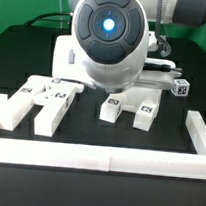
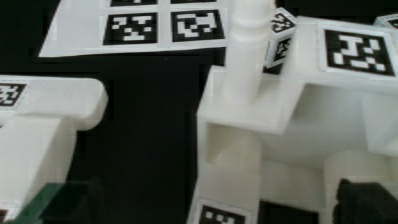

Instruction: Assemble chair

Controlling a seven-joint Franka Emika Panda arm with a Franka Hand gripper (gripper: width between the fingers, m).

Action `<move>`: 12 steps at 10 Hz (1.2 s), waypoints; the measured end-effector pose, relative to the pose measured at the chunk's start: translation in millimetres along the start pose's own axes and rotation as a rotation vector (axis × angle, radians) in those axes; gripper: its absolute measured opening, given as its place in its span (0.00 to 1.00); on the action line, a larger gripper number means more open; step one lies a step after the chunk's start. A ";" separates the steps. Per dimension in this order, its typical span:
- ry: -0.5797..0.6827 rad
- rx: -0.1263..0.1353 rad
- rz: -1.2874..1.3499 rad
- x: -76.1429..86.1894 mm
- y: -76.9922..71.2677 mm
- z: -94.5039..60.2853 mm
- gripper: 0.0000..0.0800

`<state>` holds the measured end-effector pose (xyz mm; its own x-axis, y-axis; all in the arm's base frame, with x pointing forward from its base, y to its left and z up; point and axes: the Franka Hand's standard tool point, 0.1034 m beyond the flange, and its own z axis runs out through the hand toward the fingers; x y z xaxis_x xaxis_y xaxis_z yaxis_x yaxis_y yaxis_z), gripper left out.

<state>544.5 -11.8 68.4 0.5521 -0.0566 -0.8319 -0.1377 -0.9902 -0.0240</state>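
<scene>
1. claw of mine is open: my fingers stand wide apart and clamp nothing.
2. between them i see bare black table and a white upright part of the chair. one finger is just beside that part and the other is well apart from it.
3. in the exterior view my rounded wrist housing, with its blue-lit lens, hangs over the chair and hides the claw itself.
4. the chair is only partly joined. it stands on the table near the middle of the exterior view, with two short legs pointing toward the front rail, each bearing a black-and-white tag.
5. a small tagged cube sits loose on the exterior view's right of the chair.
6. loose pieces of the chair lie in a group toward the exterior view's left, apart from the joined part, tags facing up. a plain white block lies just beside them.
7. in the wrist view one of those loose pieces sits across a strip of table from the joined part.
8. the marker board lies flat on the table beyond the chair in the wrist view.
9. the white border rail runs along the front and up the exterior view's right.
</scene>
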 end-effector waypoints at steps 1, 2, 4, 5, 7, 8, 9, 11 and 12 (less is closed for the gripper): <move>0.000 0.002 0.000 0.0 0.9 -0.1 0.81; 0.001 0.005 -0.004 0.2 4.3 -0.6 0.81; 0.050 0.013 -0.002 3.7 10.2 -7.9 0.81; 0.047 0.017 0.001 2.3 12.7 -8.4 0.81; 0.152 0.021 -0.010 14.7 17.1 -21.6 0.81; 0.227 0.030 -0.009 13.0 20.7 -28.4 0.81; 0.315 0.040 -0.008 9.6 25.7 -33.2 0.81; 0.449 0.050 -0.003 13.1 38.1 -43.1 0.81; 0.593 0.044 0.000 21.2 45.0 -50.0 0.81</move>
<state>591.2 -64.0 77.4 0.9157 -0.1305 -0.3800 -0.1643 -0.9847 -0.0578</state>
